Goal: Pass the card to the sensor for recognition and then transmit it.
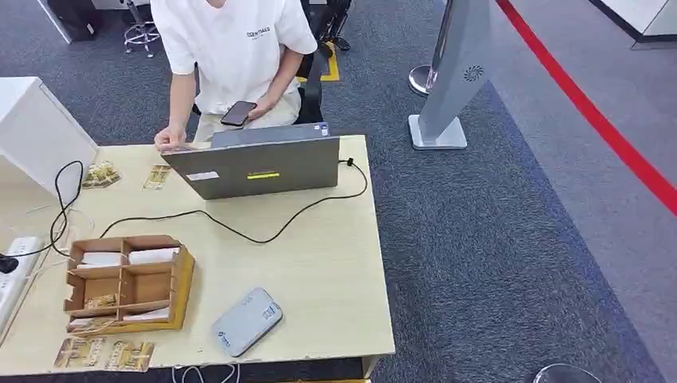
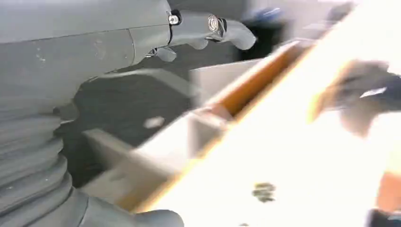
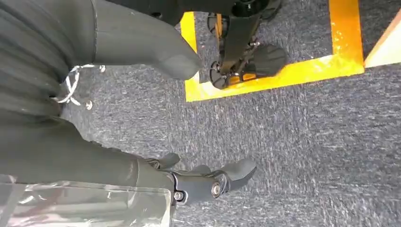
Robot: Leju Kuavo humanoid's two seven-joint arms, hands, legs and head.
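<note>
A flat, rounded grey sensor [image 1: 247, 321] lies on the pale wood-grain worktop [image 1: 327, 263] just beside a compartmented cardboard organiser [image 1: 128, 283], and printed cards [image 1: 104, 353] lie flat at the worktop's near edge in front of that organiser — more cards [image 1: 157, 176] sit beyond it, beside the matte grey laptop [image 1: 257, 166]. The left hand [image 2: 203, 33] holds nothing, its dark fingers loosely extended near the worktop's blurred edge. The right hand [image 3: 208, 182] hangs over coarse grey carpet [image 3: 293, 142] — fingers loosely curled, empty.
</note>
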